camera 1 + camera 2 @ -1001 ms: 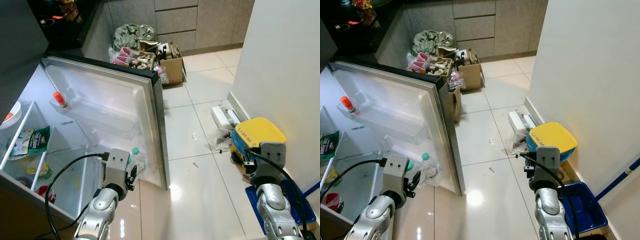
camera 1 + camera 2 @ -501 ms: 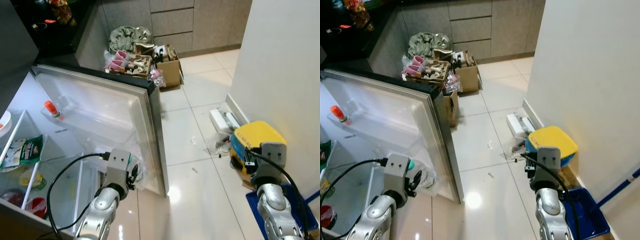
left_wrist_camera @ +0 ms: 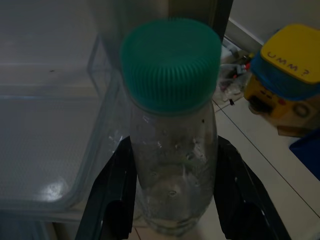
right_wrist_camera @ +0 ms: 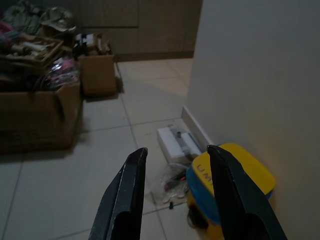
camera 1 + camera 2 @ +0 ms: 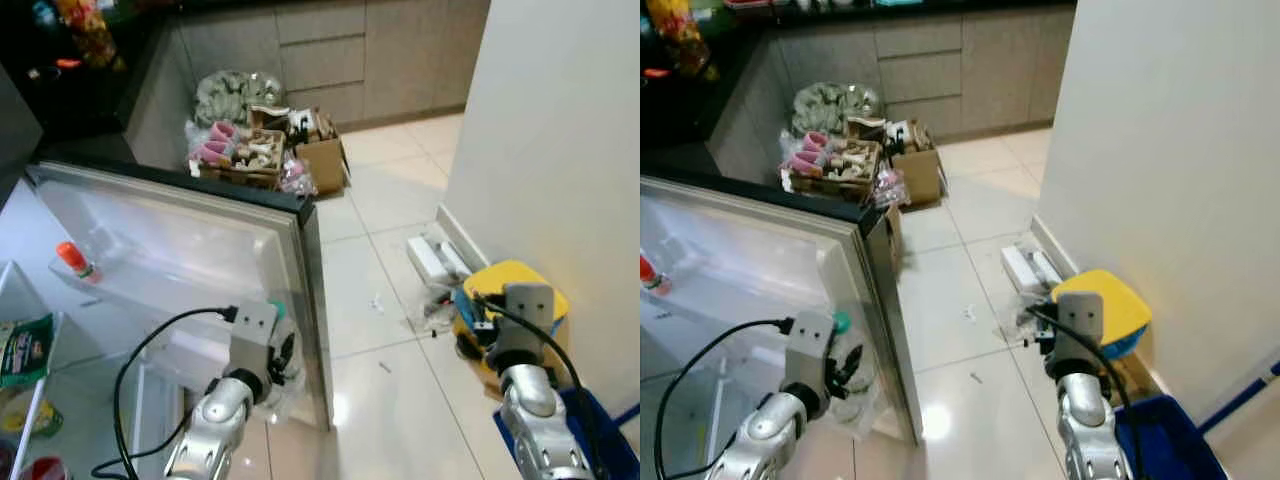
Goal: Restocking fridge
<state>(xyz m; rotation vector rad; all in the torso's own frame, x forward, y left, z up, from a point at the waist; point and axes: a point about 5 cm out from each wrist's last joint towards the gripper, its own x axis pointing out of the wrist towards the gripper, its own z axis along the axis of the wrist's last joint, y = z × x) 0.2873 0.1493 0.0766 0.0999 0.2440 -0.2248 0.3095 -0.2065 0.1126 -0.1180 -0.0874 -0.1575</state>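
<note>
Left eye view: fridge door [image 5: 190, 250] swung wide, a red-capped bottle [image 5: 76, 261] in its upper rack; left gripper [image 5: 283, 352] at the door's lower rack near its outer edge, carrying a clear bottle [image 5: 274, 345]. Right eye view: right arm hangs over floor tiles beside a yellow-lidded bin [image 5: 1102, 305] by the wall; cardboard boxes [image 5: 910, 165] against the cabinets. Left wrist view: jaws pinching the green-capped bottle's body, clear door bin [image 3: 60, 150] just beside. Right wrist view: right gripper [image 4: 176, 192] jaws spread, holding nothing.
</note>
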